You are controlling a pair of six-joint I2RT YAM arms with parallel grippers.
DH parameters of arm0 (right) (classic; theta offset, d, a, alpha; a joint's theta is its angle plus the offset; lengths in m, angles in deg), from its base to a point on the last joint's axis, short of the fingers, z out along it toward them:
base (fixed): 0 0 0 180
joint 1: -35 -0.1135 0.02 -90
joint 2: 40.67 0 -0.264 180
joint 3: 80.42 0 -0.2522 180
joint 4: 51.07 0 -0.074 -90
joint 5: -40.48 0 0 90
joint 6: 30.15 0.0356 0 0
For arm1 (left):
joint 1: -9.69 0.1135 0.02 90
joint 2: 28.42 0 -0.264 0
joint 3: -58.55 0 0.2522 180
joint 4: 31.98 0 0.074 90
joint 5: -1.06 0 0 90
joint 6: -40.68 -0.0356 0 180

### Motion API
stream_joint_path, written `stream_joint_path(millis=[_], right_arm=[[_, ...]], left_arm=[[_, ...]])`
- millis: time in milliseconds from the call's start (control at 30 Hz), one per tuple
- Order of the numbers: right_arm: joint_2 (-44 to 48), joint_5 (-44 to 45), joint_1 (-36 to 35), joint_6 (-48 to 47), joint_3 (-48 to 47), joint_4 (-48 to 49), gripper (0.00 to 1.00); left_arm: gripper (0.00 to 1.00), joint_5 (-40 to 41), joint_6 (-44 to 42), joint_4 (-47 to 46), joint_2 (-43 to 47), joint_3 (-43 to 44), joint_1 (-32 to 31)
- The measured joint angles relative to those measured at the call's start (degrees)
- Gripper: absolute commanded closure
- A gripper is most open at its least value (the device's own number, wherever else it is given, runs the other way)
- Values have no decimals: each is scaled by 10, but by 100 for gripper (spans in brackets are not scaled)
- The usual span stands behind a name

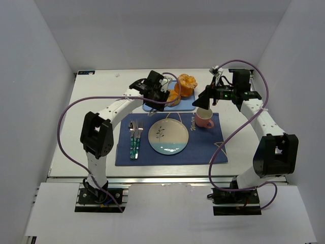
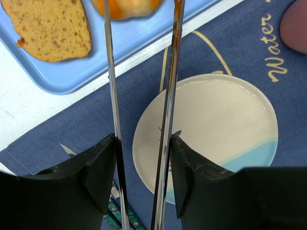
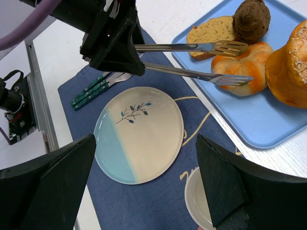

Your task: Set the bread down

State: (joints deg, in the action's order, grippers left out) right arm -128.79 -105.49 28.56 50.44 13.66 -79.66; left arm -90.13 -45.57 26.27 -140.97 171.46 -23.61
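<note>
The bread (image 3: pixel 245 66) is a small glossy golden roll lying on the blue tray (image 3: pixel 268 120); its edge also shows at the top of the left wrist view (image 2: pixel 127 7) and beside the left arm from above (image 1: pixel 174 97). My left gripper (image 2: pixel 144 141) (image 1: pixel 158 90) is shut on a pair of metal tongs (image 3: pixel 172 47). The tongs' forked tips stand apart, one at the roll's far edge, one across its near side. The white and light-blue plate (image 1: pixel 168 137) (image 3: pixel 144 129) lies on the mat with nothing on it. My right gripper (image 3: pixel 144 139) (image 1: pixel 203 101) hangs open above the mat.
The tray also holds a flat tan slice (image 3: pixel 211 31), a dark brown muffin (image 3: pixel 252 19) and a large orange bun (image 3: pixel 290 67). A pink cup (image 1: pixel 204 119) stands right of the plate on the blue mat (image 1: pixel 203 147). Cutlery (image 1: pixel 134 140) lies left of the plate.
</note>
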Motion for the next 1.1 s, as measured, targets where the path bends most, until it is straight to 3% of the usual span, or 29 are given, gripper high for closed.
stream_joint_path(millis=[467, 667, 967, 1100], right_arm=[[0, -7, 0, 5, 8, 4, 11], [0, -10, 0, 10, 9, 4, 11], [0, -12, 3, 15, 16, 11, 11], [0, -12, 5, 15, 16, 14, 11]], left_arm=[[47, -12, -3, 28, -29, 26, 0], [64, -14, -3, 45, -48, 32, 0], [78, -14, -2, 56, -52, 68, 0], [93, -14, 5, 56, -50, 70, 0]])
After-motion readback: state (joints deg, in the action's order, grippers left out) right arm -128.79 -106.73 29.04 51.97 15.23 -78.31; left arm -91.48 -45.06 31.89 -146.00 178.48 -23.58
